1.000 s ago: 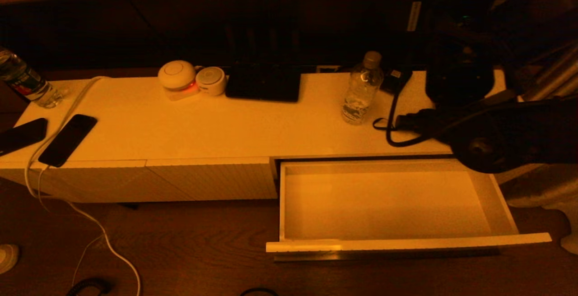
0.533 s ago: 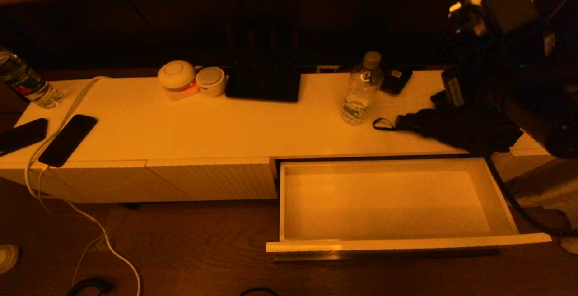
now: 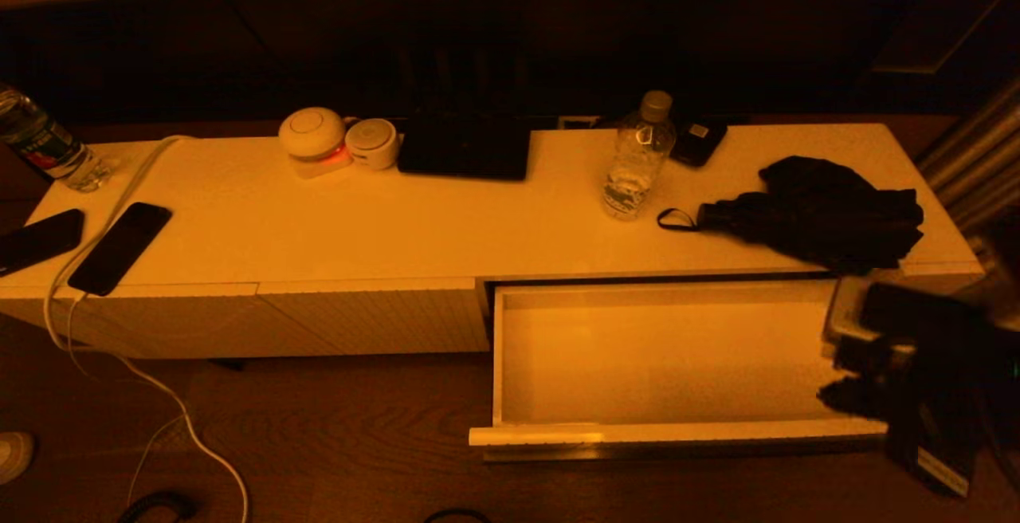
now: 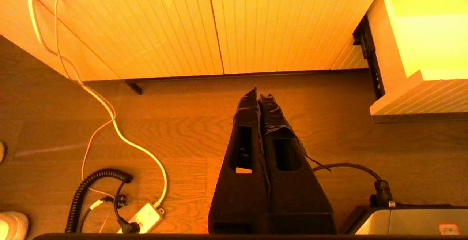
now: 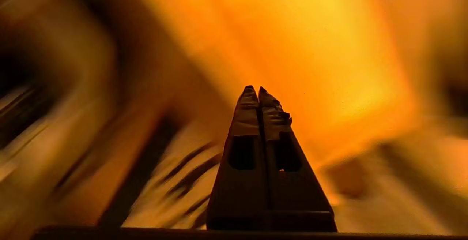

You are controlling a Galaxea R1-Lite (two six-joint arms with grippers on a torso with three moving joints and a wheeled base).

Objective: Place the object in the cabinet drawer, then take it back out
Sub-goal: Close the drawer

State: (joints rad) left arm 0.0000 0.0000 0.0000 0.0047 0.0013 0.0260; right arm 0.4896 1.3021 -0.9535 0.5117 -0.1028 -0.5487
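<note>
I see the cabinet drawer [image 3: 661, 363] pulled fully out from the right half of the long low cabinet [image 3: 239, 316], its white floor bare from wall to wall. Its ribbed front [image 4: 424, 97] hangs out over the wood floor [image 3: 335, 435], and the near rim runs level and unobstructed except at its right end, where my right arm crosses it. The folded black umbrella [image 3: 813, 216] lies on the cabinet top just behind the drawer's back right corner, its strap loop pointing toward the clear water bottle [image 3: 637, 160] standing near it. It is dark, rumpled and lying flat, touched by nothing.

My right gripper [image 5: 259, 92] has its fingers pressed together on nothing; its surroundings are smeared, so I cannot place the tip exactly. My left gripper [image 4: 259, 94] hangs parked over the floor in front of the closed ribbed panels, fingers together, empty.

Further left on the top sit a black tablet [image 3: 466, 148], two round white devices [image 3: 335, 140], and two phones [image 3: 119, 245] at the left edge.
</note>
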